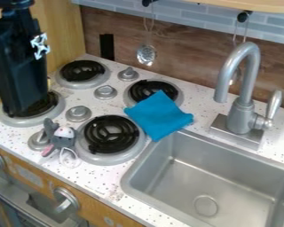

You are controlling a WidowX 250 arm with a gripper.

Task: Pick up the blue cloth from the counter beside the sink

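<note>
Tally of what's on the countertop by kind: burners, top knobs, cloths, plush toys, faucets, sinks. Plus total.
Burners: 4
Top knobs: 4
Blue cloth: 1
Gray plush toy: 1
Faucet: 1
Sink: 1
Total: 12

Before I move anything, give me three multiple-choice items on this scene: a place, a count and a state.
1. Where is the blue cloth?
A) In the basin
B) Partly over a burner
C) Over the faucet's spout

2. How many burners have black coils?
A) Two
B) Three
C) Four

3. How does the faucet handle stand?
A) Pointing up
B) Pointing down
C) Lying flat

1: B, its upper corner overlaps the right rear coil.
2: C, two sit at the rear and two in front.
3: A, its free end rises above its base.
</note>
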